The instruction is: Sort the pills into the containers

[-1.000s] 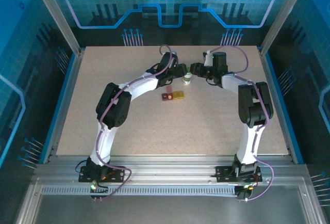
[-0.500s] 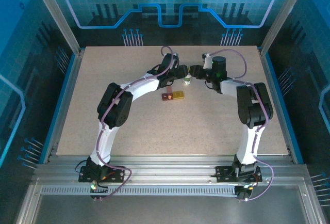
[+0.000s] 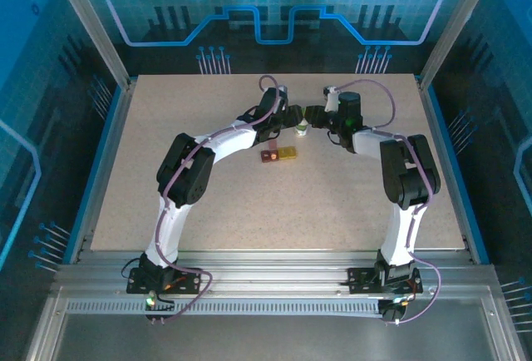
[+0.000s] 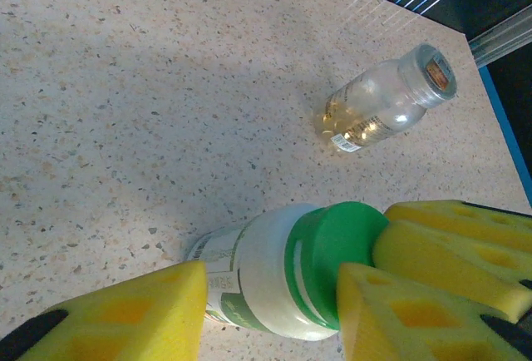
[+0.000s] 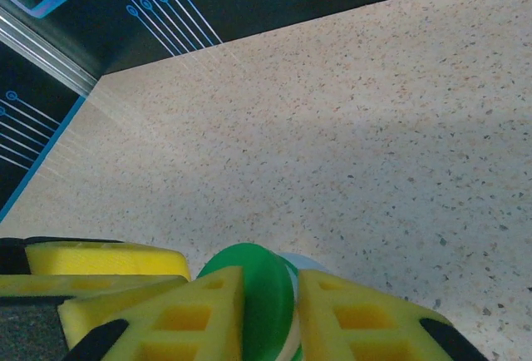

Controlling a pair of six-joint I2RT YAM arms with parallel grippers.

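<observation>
Left gripper: clamped on the white bottle, one yellow finger on each side of its body (left wrist view).
Right gripper: closed on the green cap, with a yellow finger pressed against each side of it.
White bottle: lies tilted between the two grippers, cap end toward the right gripper and base low toward the table. Cannot tell whether the base touches the table.
Meeting point: seen from above, both arms reach in to the far middle of the table. Their fingertips nearly meet at the bottle.
Red-brown box: on the table, on the near side of the white bottle and a little to its left, apart from both grippers.
Yellow box: just beside the red-brown box, on its right (touching or a hair apart, too small to tell).
Box contents: too small to make out.
Clear bottle: on the table beyond the white bottle and well apart from it, with a grey cap on and a yellowish tint low inside.
Table: speckled beige surface.
</observation>
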